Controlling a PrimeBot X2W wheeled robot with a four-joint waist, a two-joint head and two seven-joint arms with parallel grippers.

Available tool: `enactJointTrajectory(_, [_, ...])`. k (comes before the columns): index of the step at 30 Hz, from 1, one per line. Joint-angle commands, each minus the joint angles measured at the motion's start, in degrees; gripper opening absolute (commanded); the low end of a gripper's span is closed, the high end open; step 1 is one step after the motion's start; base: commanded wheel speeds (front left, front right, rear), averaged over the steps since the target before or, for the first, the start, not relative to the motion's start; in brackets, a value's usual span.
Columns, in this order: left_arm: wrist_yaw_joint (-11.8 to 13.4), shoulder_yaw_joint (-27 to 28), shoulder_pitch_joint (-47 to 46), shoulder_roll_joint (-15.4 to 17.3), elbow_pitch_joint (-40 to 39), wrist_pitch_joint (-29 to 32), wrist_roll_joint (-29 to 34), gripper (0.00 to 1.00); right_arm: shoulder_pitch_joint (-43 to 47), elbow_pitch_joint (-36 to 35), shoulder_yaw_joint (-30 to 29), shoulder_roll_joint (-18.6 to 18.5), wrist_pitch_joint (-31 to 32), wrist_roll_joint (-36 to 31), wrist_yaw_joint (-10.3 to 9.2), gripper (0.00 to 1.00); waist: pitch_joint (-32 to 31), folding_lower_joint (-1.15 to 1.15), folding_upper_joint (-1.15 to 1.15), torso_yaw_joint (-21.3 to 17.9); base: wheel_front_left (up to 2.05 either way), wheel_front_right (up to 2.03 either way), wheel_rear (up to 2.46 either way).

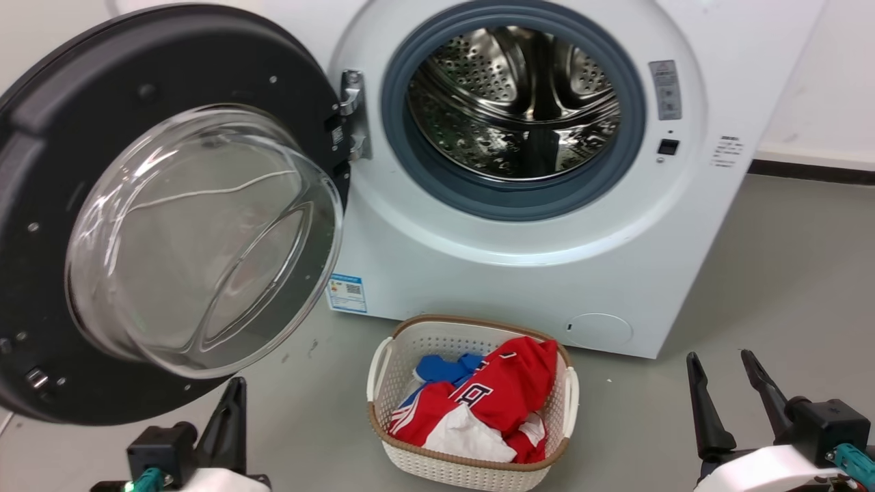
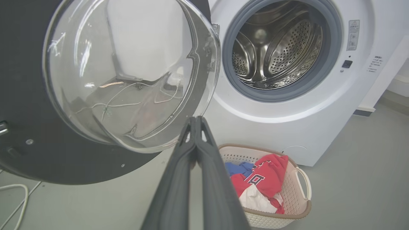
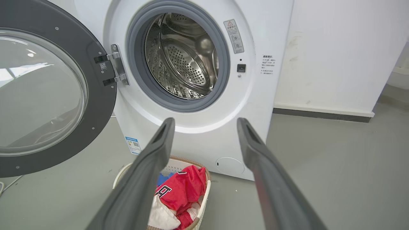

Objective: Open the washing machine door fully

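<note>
Standing wide open on its hinge [image 1: 352, 113], door [image 1: 102, 89] sits left of drum [image 1: 513, 102]; left gripper [image 2: 195, 118] fingers pressed together just below it, right gripper [image 1: 719, 357] fingers spread near basket [image 1: 472, 321].

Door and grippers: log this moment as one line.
door: wide open | left gripper: shut, near door | right gripper: open, clear of door

Left gripper [image 1: 236, 388], right gripper [image 1: 719, 357]: long tapered dark fingers [image 1: 704, 410], black housings [image 1: 160, 444], white forearm shells [image 1: 772, 471], teal connectors [image 1: 851, 461] at wrists.
</note>
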Motion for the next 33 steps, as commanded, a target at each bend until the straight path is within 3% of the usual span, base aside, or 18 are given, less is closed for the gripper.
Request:
enactJointTrajectory(1, [-0.37,-0.59,-1.27,-0.38,0.56,-0.27,0.45,0.0,0.38,0.07,0.05,0.09,0.06,0.05,-0.01,1.0,-0.29,0.01,0.0,-1.58,0.0,0.0,0.0])
enactJointTrajectory(3, [-0.99,-1.62,-2.21,-0.7,1.52,-0.27,0.67,0.0,0.33,0.06,-0.02,0.09,0.2,-0.18,-0.01,1.0,-0.21,0.01,0.0,-2.91,0.0,0.0,0.0])
enactJointTrajectory(7, [-2.14,-2.91,-4.54,-0.81,3.28,-0.65,1.17,0.9,0.03,-0.08,-0.26,0.1,0.5,-0.59,-0.01,1.0,0.26,0.01,0.0,-5.37,0.0,0.0,0.0])
enactJointTrajectory(8, [-2.14,-2.91,-4.54,-0.81,3.28,-0.65,1.17,0.9,0.03,-0.08,-0.26,0.1,0.5,-0.59,-0.01,1.0,0.26,0.01,0.0,-5.37,0.0,0.0,0.0])
enactJointTrajectory(9, [-2.34,-3.1,-4.93,-0.78,3.71,-0.66,1.39,1.0,0.0,-0.14,-0.29,0.08,0.52,-0.66,-0.01,1.0,0.39,0.01,0.0,-6.0,0.0,0.0,0.0])
enactJointTrajectory(19, [-1.98,-3.85,-6.41,-0.38,5.5,-1.43,2.4,1.0,-0.33,0.1,-0.07,-0.3,0.4,-0.6,-0.01,1.0,1.01,0.01,0.0,-10.53,0.0,0.0,0.0])
enactJointTrajectory(33, [-1.23,-3.67,-7.02,0.02,5.49,-1.55,2.0,1.0,-0.82,-0.06,0.48,-0.17,0.26,-0.66,-0.01,1.0,1.32,0.01,0.0,-12.11,0.0,0.0,0.0])
